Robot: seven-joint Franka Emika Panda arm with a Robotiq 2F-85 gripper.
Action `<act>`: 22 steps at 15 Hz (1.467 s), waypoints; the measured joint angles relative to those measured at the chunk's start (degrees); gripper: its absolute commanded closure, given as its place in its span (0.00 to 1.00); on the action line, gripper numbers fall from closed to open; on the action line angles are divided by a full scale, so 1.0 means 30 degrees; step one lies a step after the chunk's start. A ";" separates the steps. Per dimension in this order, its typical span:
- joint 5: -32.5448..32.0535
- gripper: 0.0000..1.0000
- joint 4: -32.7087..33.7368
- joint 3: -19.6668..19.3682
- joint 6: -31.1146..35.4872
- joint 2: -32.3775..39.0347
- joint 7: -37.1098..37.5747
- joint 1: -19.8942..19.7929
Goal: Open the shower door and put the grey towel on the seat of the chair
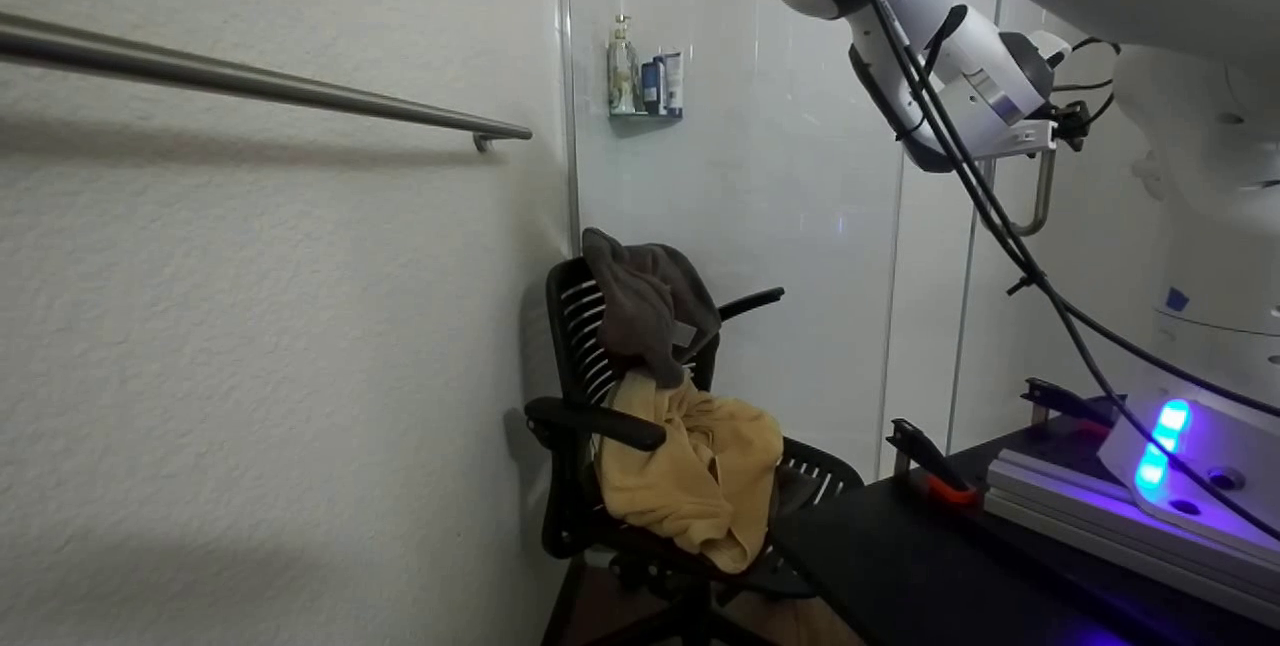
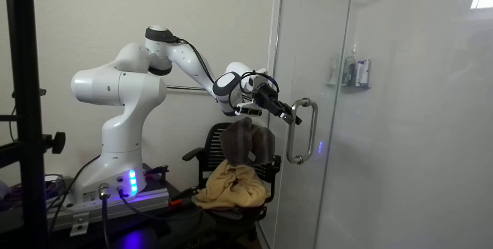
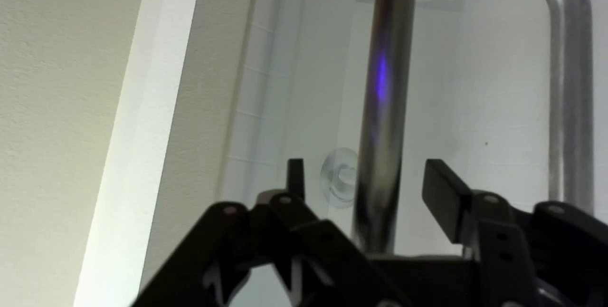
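The shower door (image 2: 296, 191) is a pale glass panel with a silver loop handle (image 2: 314, 129). My gripper (image 2: 292, 119) is at the upper part of the handle's near bar. In the wrist view that bar (image 3: 385, 83) runs between the spread fingers, with a gap to the finger (image 3: 439, 193) on each side; my gripper (image 3: 366, 176) is open. Whether the door is ajar I cannot tell. Over the backrest of the black chair (image 1: 590, 421) hangs the grey towel (image 1: 640, 316), its lower end meeting a yellow cloth. Only part of the seat (image 1: 820, 471) shows.
A mustard-yellow cloth (image 1: 690, 466) covers much of the seat. The black table (image 1: 900, 556) carries the robot base and clamps, its corner close to the chair. A grey bar (image 1: 250, 71) is fixed to the wall. Toiletries (image 1: 645, 76) stand on a small corner shelf behind the glass.
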 measured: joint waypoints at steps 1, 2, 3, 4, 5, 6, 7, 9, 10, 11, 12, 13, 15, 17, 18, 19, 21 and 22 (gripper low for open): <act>0.0008 0.02 -0.0050 -0.0002 -0.0010 0.0001 0.0003 0.0000; 0.0008 0.00 -0.0094 -0.0003 -0.0011 0.0001 0.0003 -0.0004; 0.0008 0.00 -0.0108 -0.0004 -0.0010 0.0001 0.0003 -0.0009; 0.0008 0.00 -0.0109 -0.0004 -0.0010 0.0001 0.0003 -0.0006; 0.0007 0.00 -0.0100 -0.0003 -0.0009 0.0001 0.0004 0.0000; 0.0008 0.00 -0.0058 -0.0004 -0.0009 0.0001 0.0005 0.0010; 0.0007 0.00 -0.0036 -0.0003 -0.0009 0.0001 0.0007 0.0025; 0.0008 0.00 -0.0034 -0.0003 -0.0009 0.0001 0.0007 0.0030; 0.0008 0.00 -0.0034 -0.0003 -0.0009 0.0001 0.0007 0.0029; 0.0008 0.00 -0.0034 -0.0003 -0.0009 0.0001 0.0007 0.0030; 0.0008 0.00 -0.0035 -0.0003 -0.0009 0.0001 0.0007 0.0029; 0.0008 0.00 -0.0035 -0.0003 -0.0009 0.0001 0.0007 0.0029; -0.0001 0.00 -0.0197 -0.0042 0.0044 -0.0246 -0.0379 0.0752; 0.0054 0.00 -0.0480 -0.0150 0.0030 -0.0603 -0.0375 0.2149; 0.0045 0.00 -0.0502 -0.0105 0.0027 -0.0632 -0.0404 0.2399; -0.0011 0.00 -0.0535 -0.0032 0.0092 -0.0840 -0.0682 0.2540; -0.0027 0.00 -0.0948 -0.0169 0.0536 -0.1827 -0.1850 0.3508; -0.0023 0.00 -0.1304 -0.0405 0.0705 -0.2421 -0.2341 0.4306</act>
